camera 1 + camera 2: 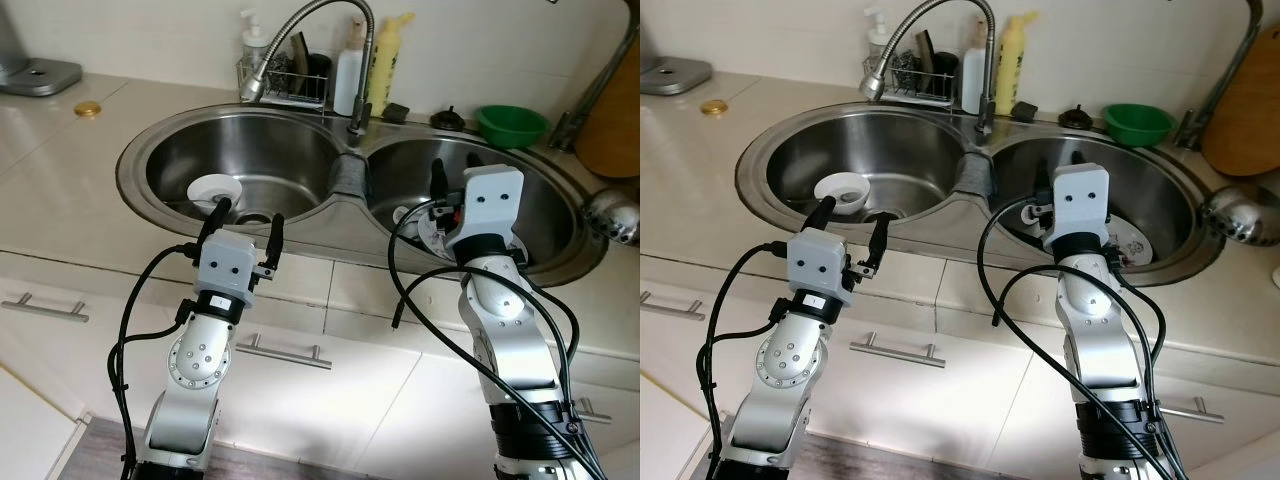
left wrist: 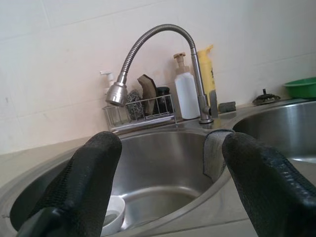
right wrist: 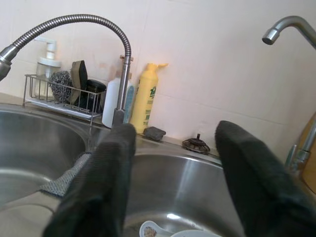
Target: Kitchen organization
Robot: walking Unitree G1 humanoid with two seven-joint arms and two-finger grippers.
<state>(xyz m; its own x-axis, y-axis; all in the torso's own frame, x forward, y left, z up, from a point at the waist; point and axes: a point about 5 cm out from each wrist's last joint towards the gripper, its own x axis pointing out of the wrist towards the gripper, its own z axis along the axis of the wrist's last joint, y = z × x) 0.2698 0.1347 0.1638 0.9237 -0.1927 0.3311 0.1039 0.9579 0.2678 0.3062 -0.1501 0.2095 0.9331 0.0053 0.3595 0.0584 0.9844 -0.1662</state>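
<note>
Beige countertop (image 1: 70,190) around steel double sink (image 1: 300,160), tiled wall (image 2: 74,54).

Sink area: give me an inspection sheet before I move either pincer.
Surface: double steel sink set in a pale counter.
Job's things: white bowl in left basin; plate in right basin.
Clutter: wire rack with scrubbers, white bottle, yellow bottle, green bowl, grey cloth over the divider.
Grippers: left pincer open at the left basin's front rim; right pincer open over the right basin.
Cables: black cables looping beside both arms.
Surroundings: tiled wall, cabinet drawers below.
</note>
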